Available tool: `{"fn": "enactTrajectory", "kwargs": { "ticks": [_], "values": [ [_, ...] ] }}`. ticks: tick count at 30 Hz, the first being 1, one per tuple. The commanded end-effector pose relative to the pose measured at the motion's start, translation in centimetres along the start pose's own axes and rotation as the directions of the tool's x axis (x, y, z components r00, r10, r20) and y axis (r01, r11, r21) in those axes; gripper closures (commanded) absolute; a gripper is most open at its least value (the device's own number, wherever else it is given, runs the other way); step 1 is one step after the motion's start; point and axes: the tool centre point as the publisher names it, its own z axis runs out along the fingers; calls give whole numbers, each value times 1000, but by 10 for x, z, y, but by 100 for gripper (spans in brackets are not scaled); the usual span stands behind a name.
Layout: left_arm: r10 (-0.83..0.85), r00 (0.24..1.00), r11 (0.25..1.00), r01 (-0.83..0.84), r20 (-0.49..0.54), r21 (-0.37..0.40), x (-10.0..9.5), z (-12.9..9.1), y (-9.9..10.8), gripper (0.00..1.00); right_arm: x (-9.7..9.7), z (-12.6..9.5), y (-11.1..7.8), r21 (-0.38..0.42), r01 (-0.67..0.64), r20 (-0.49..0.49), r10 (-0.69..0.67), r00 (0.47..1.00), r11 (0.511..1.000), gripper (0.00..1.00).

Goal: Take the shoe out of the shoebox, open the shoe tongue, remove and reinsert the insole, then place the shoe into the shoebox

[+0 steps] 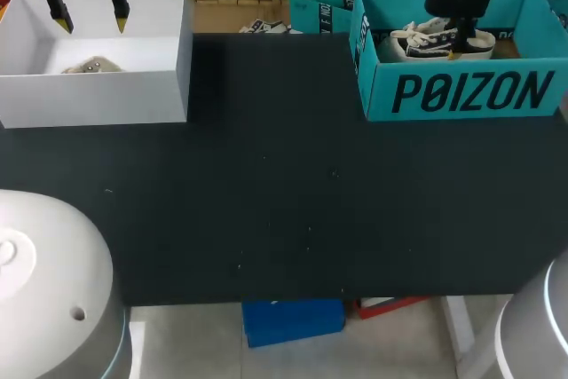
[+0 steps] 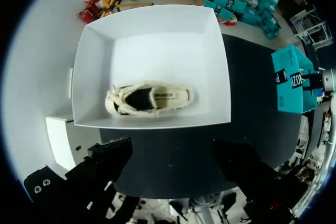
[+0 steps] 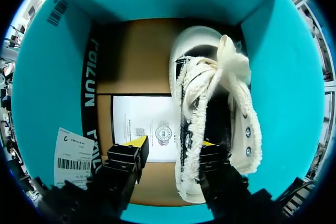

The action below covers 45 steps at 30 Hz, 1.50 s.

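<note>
A black-and-cream sneaker (image 3: 210, 103) with frayed laces lies in the teal shoebox (image 3: 273, 77), its white toe cap pointing away from my right gripper (image 3: 172, 142). That gripper is down in the box over the shoe's heel end. Its jaws are open: one finger sits at the shoe's opening, while the other stands apart from the shoe over the white paper sheet (image 3: 144, 119). In the head view the sneaker (image 1: 426, 40) shows under my right gripper (image 1: 451, 49) inside the teal shoebox (image 1: 461, 90). My left gripper (image 1: 90, 19) hangs open above the white box (image 1: 93, 99).
The white box (image 2: 152, 121) at the table's far left holds a cream fleece-lined shoe (image 2: 149, 99), below my left gripper (image 2: 173, 156). A second teal box (image 1: 324, 2) stands behind the shoebox. The black tabletop (image 1: 284, 184) spreads between the two boxes.
</note>
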Motion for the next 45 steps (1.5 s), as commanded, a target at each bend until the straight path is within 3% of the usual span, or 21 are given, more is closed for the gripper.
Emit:
{"fn": "enactTrajectory", "kwargs": {
  "ticks": [1,10,13,15,21,27,34,45],
  "values": [
    [-1,1000,1000,1,2,-2,0,-1,0,0,-10,9,1,-1,7,-14,-7,1000,1000,56],
    [-1,1000,1000,1,2,-2,0,-1,0,0,-13,21,2,12,22,-33,-21,999,1000,62],
    [-1,1000,1000,1,2,-2,0,-1,0,0,-13,24,2,17,23,-37,-23,999,1000,78],
    [-1,1000,1000,1,2,-2,0,-1,0,0,-14,25,2,23,24,-42,-23,999,999,100],
    [-1,1000,1000,1,2,-2,0,-1,0,0,-15,25,2,27,18,-42,-17,999,999,100],
    [-1,1000,1000,1,2,-2,0,-1,0,0,-16,7,3,36,22,-26,-21,999,999,100],
    [-1,1000,1000,1,2,-2,0,-1,0,0,-15,-30,1,58,16,3,-16,1000,998,100],
    [-1,1000,1000,1,2,-2,0,-1,0,0,4,-97,2,107,-32,73,25,997,994,100]
  ]
}}
